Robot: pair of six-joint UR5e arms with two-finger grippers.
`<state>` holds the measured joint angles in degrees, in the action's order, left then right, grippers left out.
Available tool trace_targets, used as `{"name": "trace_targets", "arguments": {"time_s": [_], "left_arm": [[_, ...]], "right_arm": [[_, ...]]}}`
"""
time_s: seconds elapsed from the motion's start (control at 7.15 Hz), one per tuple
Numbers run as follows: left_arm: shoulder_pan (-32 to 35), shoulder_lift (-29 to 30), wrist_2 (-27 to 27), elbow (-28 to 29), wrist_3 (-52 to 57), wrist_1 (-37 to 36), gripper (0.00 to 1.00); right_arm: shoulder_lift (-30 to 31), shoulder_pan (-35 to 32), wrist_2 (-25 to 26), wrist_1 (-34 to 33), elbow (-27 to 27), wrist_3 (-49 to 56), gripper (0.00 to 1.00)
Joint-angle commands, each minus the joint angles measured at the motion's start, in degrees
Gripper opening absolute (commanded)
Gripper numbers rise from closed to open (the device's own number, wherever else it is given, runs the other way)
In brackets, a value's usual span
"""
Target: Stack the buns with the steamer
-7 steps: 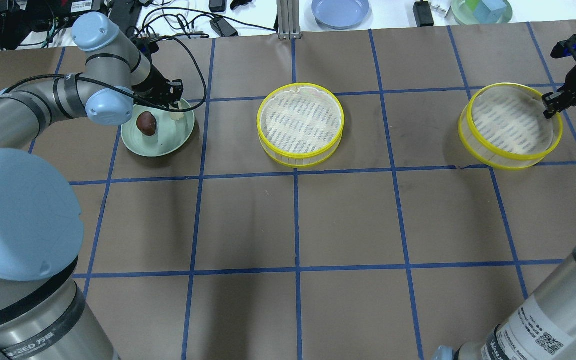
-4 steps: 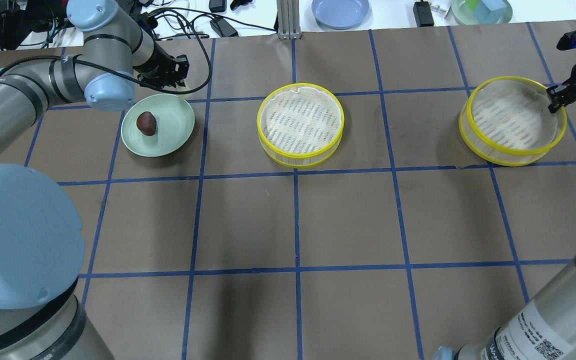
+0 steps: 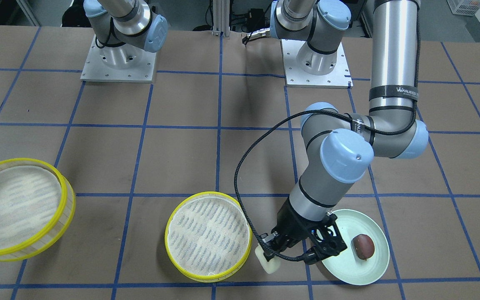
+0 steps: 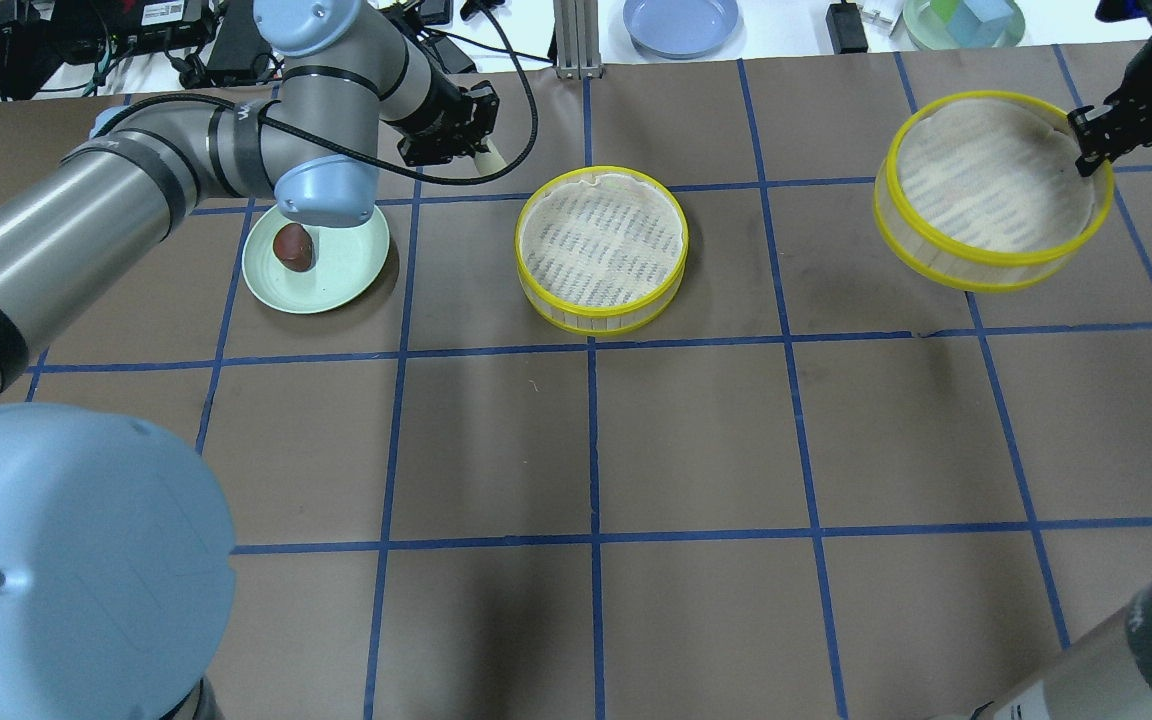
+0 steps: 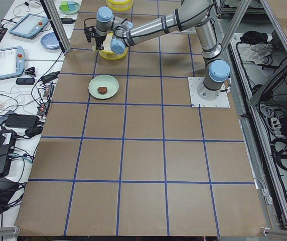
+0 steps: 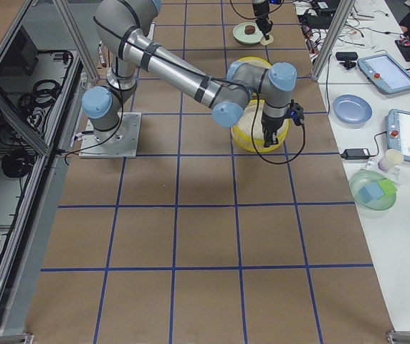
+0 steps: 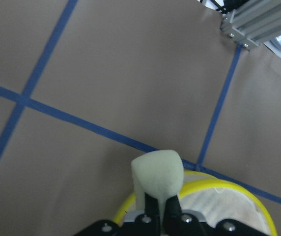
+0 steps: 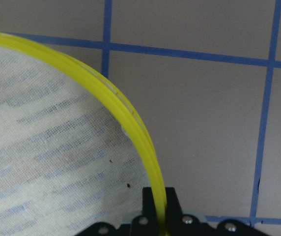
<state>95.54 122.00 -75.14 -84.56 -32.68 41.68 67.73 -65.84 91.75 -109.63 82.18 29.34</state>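
My left gripper (image 4: 483,157) is shut on the pale cream bun (image 3: 267,261), held in the air between the pale green plate (image 4: 344,283) and the middle yellow-rimmed steamer (image 4: 601,250). In the left wrist view the bun (image 7: 157,171) hangs just outside that steamer's rim (image 7: 229,189). The dark reddish-brown bun (image 4: 293,247) lies on the plate. My right gripper (image 4: 1086,140) is shut on the rim of the second steamer (image 4: 991,190), which hangs tilted above the table at the far right. The right wrist view shows the fingers pinching the rim (image 8: 135,128).
A blue plate (image 4: 681,22), a green dish with blocks (image 4: 964,22), cables and an aluminium post (image 4: 576,40) sit beyond the table's far edge. Blue tape lines grid the brown table.
My left gripper has lifted the cream bun off the plate and carried it right, towards the middle steamer. My right gripper has raised the second steamer and moved it farther away and slightly left.
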Motion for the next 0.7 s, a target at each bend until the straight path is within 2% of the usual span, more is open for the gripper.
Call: {"name": "trace_targets", "arguments": {"time_s": [0.0, 0.14, 0.28, 0.56], "left_arm": [[4.03, 1.39, 3.33, -0.69, -4.93, -2.21, 0.00], [4.83, 2.01, 3.33, -1.73, -4.94, -2.21, 0.14], [4.92, 2.27, 3.25, -3.14, -4.94, -2.21, 0.59], [5.01, 2.19, 3.24, -4.47, -5.20, -2.21, 0.82]], "right_arm": [[3.37, -5.24, 1.85, 3.36, 0.00, -8.20, 0.03], [4.25, -7.96, 1.94, 4.50, 0.00, -11.98, 0.03], [4.87, -9.55, 1.94, 5.38, 0.09, -14.46, 0.02], [5.92, -11.84, 1.94, 6.18, 0.17, -16.94, 0.02]]}}
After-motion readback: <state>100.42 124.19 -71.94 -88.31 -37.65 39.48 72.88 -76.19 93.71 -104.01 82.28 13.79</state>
